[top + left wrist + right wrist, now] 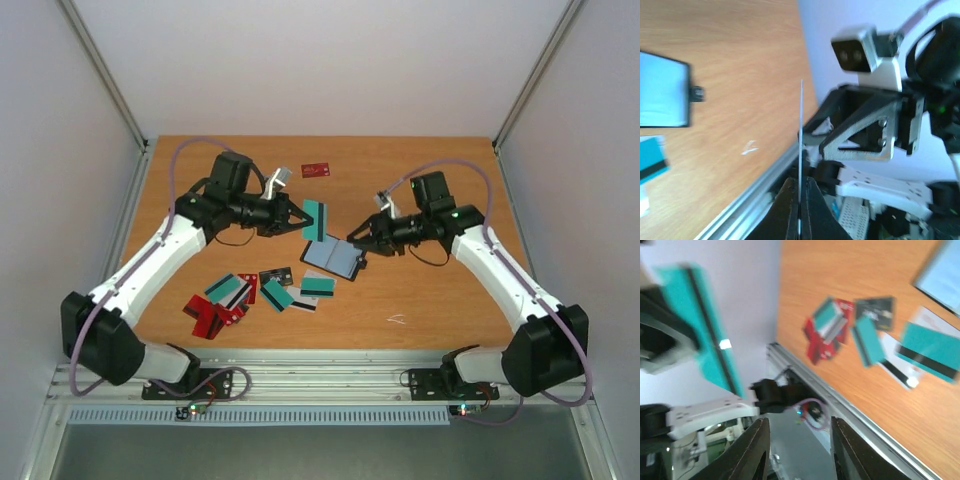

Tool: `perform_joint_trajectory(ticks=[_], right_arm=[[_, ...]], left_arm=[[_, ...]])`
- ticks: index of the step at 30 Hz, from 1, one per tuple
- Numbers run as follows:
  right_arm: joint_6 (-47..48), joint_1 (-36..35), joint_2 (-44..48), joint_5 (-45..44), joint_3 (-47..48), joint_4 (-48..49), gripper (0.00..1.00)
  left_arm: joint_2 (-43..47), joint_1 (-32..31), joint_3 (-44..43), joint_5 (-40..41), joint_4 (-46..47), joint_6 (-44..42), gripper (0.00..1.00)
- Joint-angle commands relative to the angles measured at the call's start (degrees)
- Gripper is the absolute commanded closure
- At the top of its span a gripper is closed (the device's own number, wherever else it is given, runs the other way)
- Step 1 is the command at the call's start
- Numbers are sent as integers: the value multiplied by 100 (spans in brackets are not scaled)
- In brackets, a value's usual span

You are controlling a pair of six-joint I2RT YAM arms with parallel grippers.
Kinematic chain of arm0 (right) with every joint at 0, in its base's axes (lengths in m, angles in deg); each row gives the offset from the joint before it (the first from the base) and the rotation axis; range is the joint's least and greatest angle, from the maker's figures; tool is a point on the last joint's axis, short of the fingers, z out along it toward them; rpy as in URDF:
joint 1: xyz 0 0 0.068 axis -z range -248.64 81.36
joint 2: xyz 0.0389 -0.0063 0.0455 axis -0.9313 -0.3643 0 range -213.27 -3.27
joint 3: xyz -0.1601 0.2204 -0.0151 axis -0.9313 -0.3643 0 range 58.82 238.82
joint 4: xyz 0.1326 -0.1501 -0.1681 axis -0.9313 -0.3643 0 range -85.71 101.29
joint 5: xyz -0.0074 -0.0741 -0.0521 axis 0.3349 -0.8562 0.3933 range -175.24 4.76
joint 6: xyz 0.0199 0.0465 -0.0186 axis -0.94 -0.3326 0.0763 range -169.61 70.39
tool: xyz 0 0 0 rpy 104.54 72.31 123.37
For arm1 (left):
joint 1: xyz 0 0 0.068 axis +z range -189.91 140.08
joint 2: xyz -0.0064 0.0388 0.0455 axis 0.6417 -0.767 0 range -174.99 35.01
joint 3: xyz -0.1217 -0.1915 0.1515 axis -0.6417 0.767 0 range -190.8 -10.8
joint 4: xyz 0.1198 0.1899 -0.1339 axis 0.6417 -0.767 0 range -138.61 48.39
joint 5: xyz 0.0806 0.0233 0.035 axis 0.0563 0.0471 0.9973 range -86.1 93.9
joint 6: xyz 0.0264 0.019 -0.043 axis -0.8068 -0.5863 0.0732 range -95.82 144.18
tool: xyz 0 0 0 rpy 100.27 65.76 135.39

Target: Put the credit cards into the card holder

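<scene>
My left gripper [292,216] is shut on a teal credit card [316,220] with a dark stripe and holds it upright above the table, just left of the card holder [334,258]. The holder lies open, pale blue inside with a black rim. In the left wrist view the card [801,130] shows edge-on between the closed fingers [788,210], with the holder [662,95] at the left. My right gripper [366,238] is open and empty at the holder's right edge. The right wrist view shows its spread fingers [756,450], the held teal card [700,325] and the holder's corner [945,275].
Loose cards lie near the front: red and teal ones [215,305], a black one [277,274], teal ones [318,287]; they also show in the right wrist view [827,330]. A red card [316,169] lies at the back. The metal rail [320,375] runs along the front edge.
</scene>
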Motion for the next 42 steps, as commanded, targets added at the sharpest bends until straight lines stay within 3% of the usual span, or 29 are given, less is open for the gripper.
perform_joint_trajectory(ticks=[1,7,12,18,24,34,42], right_arm=[[16,-86,-216,-951,-828,-268,66],[-230,-322,-1217,-854,-1288,930,67],[-318,-323,-2150,-525,-1290,1874,67],[-517,-323,-2930,-504,-1289,2533,69],[-84,-258,-3423,-655,-1099,2362,69],[496,462,-3749,-1140,-894,1643,71],[931,638,-3412,-619,-835,1359,68]], left_arm=[[-586,249,-357,653,-1527,-1663,100],[-1730,595,-388,204,-961,-2221,100],[-2585,768,-451,-224,18,-2057,100],[-3386,771,-875,-475,117,-2162,100],[-3803,771,-993,-550,201,-2228,100],[-4137,747,-1039,-599,267,-2273,100],[-4310,550,-950,-599,807,-1947,100]])
